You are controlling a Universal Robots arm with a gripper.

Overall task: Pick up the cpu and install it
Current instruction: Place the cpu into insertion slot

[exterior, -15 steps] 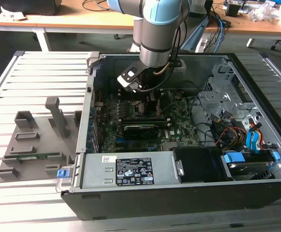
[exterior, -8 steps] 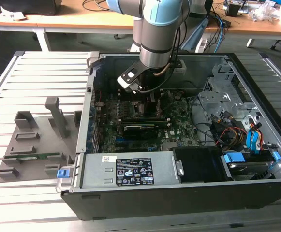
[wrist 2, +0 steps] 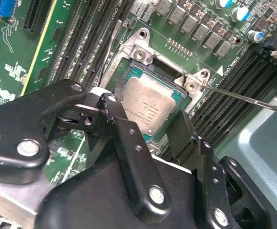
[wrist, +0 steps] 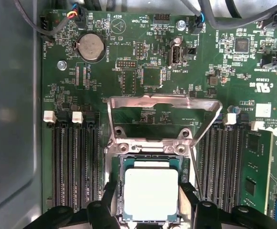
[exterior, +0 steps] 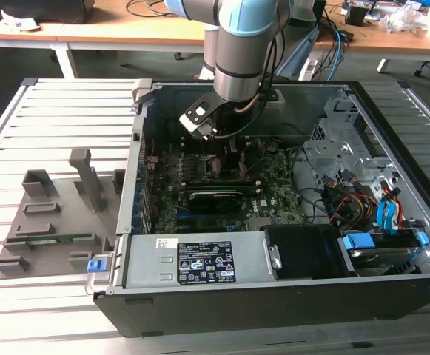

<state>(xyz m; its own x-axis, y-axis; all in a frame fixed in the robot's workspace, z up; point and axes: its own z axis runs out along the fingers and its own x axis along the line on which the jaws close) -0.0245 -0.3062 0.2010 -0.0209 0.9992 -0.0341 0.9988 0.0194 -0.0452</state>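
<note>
Seating the cpu (wrist: 150,191) well is calling, I judge, for keeping it level and square to the open socket (wrist 2: 143,50), with no sideways push. The end effector (wrist: 150,210) is open on either side of the chip, spread wider than its width, right at the socket (load plate (wrist: 164,101) standing raised).

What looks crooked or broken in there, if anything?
Nothing stands out. The cpu sits square in its socket, and the hinged metal frame is swung open, which looks deliberate, not damaged.
</note>
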